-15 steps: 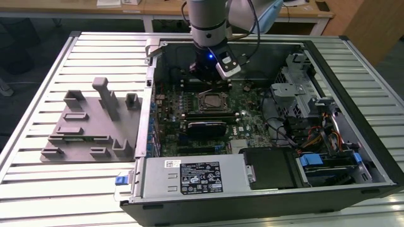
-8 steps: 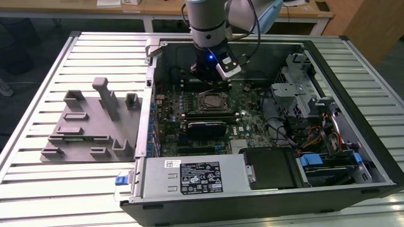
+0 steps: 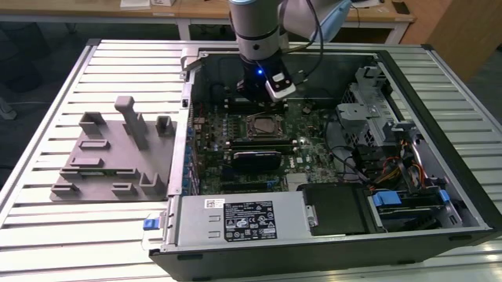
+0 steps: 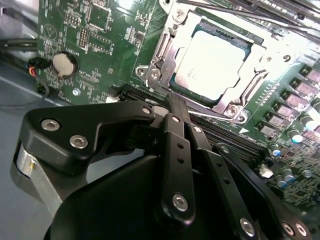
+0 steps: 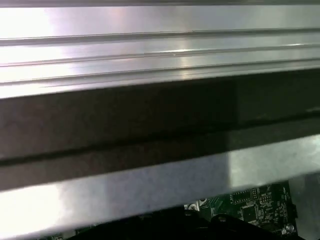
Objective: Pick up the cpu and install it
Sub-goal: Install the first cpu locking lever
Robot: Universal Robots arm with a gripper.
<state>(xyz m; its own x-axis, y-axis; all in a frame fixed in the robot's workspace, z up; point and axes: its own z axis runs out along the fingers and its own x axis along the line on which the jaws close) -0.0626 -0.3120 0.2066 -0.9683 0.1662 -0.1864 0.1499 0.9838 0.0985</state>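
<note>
While the grey tray (image 3: 110, 158) sits on the slatted table (image 3: 47, 235) at the exterior view's left, open computer case (image 3: 330, 241) beside it, cpu (image 4: 215, 62) seated in its metal-framed socket (image 4: 160, 50), gripper (image 3: 255, 97) hovering just above, fingers seemingly together, holding nothing.

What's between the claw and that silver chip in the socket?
In the second wrist view, a black slot on the green board and the socket's metal frame lie between the claw and the cpu.
</note>
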